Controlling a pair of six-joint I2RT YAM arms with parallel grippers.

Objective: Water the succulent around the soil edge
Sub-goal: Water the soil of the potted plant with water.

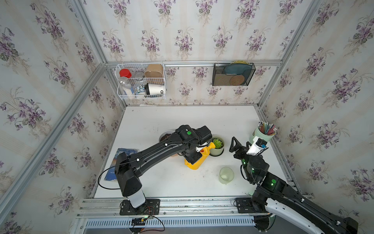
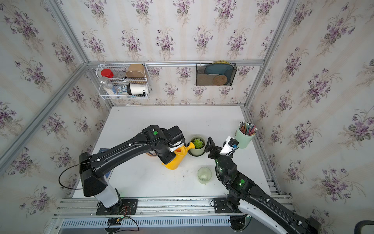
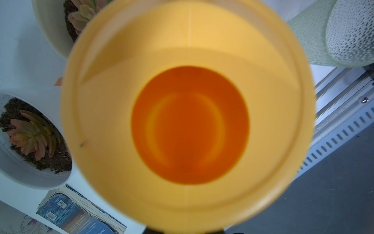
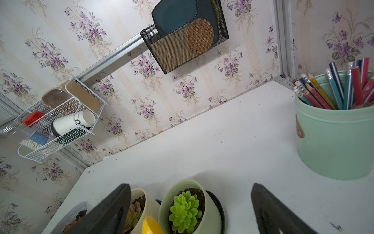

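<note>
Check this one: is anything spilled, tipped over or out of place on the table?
No spill shows. The watering can is tilted, but held, its spout at the rim of the green succulent's pot. Only a few dark specks, perhaps soil, mark the table in the right wrist view.

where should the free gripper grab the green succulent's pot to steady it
Probably the round outer wall of the pot, from the side facing the right gripper: the succulent fills the top and the watering can spout hangs over the opposite rim.
</note>
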